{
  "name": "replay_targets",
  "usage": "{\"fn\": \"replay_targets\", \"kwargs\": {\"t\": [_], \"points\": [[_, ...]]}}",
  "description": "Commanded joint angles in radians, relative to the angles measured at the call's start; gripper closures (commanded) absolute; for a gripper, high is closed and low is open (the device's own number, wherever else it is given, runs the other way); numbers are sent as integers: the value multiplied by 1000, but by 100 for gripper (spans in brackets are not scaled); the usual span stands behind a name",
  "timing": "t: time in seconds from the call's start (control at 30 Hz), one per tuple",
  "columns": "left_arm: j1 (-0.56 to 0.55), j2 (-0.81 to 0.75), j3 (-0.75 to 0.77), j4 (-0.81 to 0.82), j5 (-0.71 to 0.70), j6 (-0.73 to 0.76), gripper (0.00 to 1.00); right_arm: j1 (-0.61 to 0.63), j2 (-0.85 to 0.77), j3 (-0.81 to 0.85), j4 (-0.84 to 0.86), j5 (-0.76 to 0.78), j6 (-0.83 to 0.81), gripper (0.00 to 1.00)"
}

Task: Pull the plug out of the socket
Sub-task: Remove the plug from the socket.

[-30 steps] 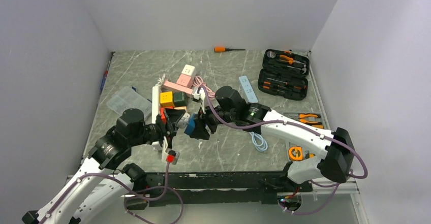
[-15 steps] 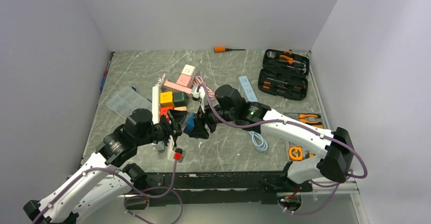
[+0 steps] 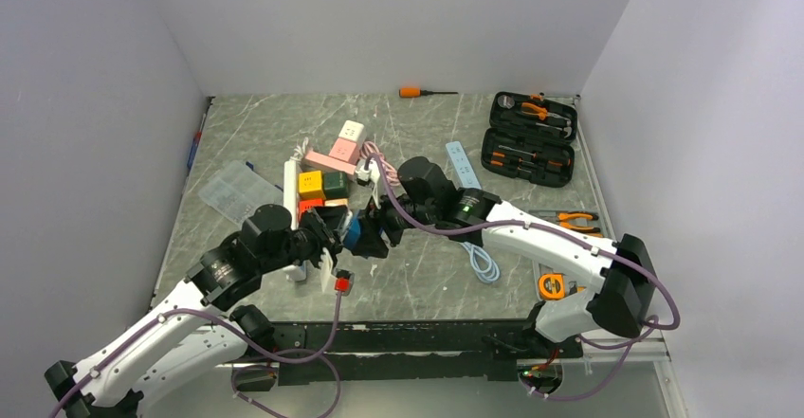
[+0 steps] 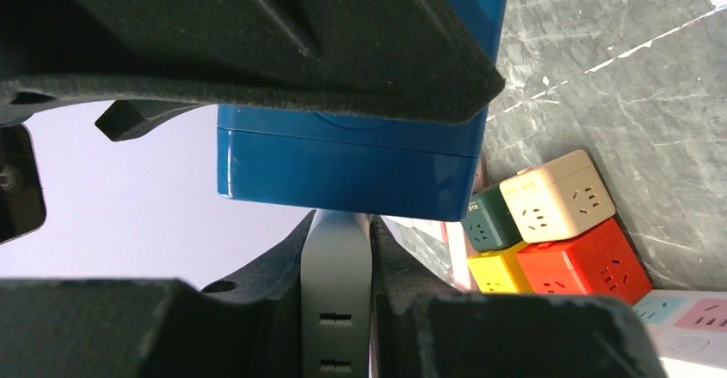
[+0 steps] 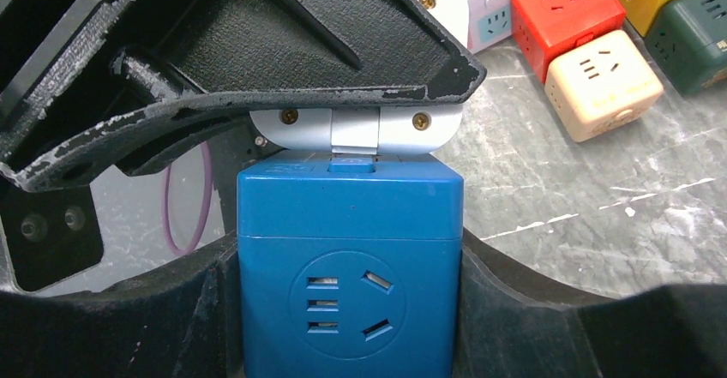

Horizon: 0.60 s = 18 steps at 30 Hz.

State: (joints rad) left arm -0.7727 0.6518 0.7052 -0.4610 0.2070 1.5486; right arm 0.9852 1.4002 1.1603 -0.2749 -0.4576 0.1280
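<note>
Socket cubes (image 3: 311, 185) crowd behind the blue socket (image 3: 353, 236); the surface (image 3: 417, 276) lies open nearer, up to the light-blue cable (image 3: 484, 264).

Bench top (image 3: 265, 124): grey-green stone-look slab with pale veins and fine scratches, dull finish.
Back wall (image 3: 398, 20): plain white panel standing along the bench's far edge.
Left wall (image 3: 85, 105): plain white panel, meeting the back wall at a corner.
Right wall (image 3: 702, 105): plain white panel, faintly lilac in shade.
Near edge (image 3: 427, 335): black rail along the bench front.
Light: soft, even, weak shadows.
</note>
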Motion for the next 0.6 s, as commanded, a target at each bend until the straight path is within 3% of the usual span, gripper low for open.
{"fn": "replay_targets", "kwargs": {"t": [0.0,0.13,0.23,0.57], "points": [[-43,-26,-15,113,17,-28,80,8,20,68,57,-7,24,100],[-66,-42,-34,131,8,-21,81,8,38,90,43,1,27,100],[-76,-37,-39,129,-31,-3,100,8,43,90,30,14,27,100],[-57,25,-88,210,-196,56,100,8,-63,-48,-16,48,23,100]]}}
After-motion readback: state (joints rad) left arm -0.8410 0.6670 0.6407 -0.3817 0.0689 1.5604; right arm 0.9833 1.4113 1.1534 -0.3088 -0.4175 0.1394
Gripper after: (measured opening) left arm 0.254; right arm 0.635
